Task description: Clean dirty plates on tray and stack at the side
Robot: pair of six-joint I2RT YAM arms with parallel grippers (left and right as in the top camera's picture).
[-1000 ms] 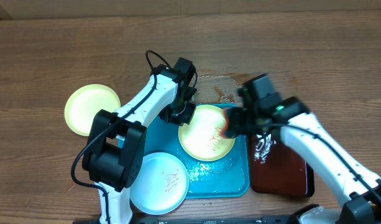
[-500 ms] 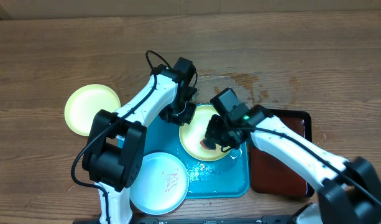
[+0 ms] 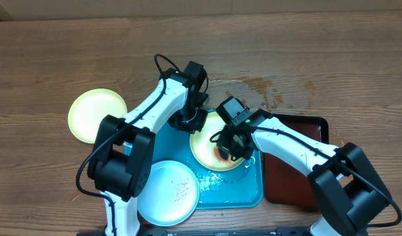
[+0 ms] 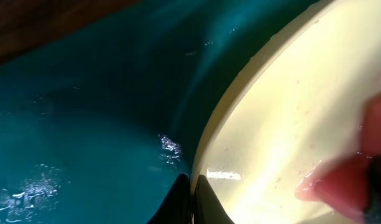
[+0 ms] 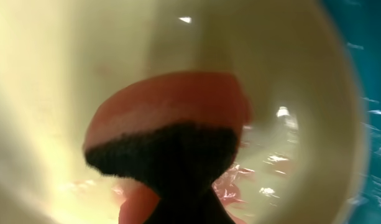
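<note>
The yellow-green plate lies in the turquoise tray, at its far side, between the two arms. The left gripper is clenched on the plate's left rim and pins it. The right gripper is clenched on a pink sponge with a black scouring side, pressed on the plate's centre beside reddish smears. The dirt is directly under the right gripper, so it is this arm that scrubs. A blue-white plate waits at the tray's near-left corner, and a pale yellow plate lies on the table, well apart to the left
</note>
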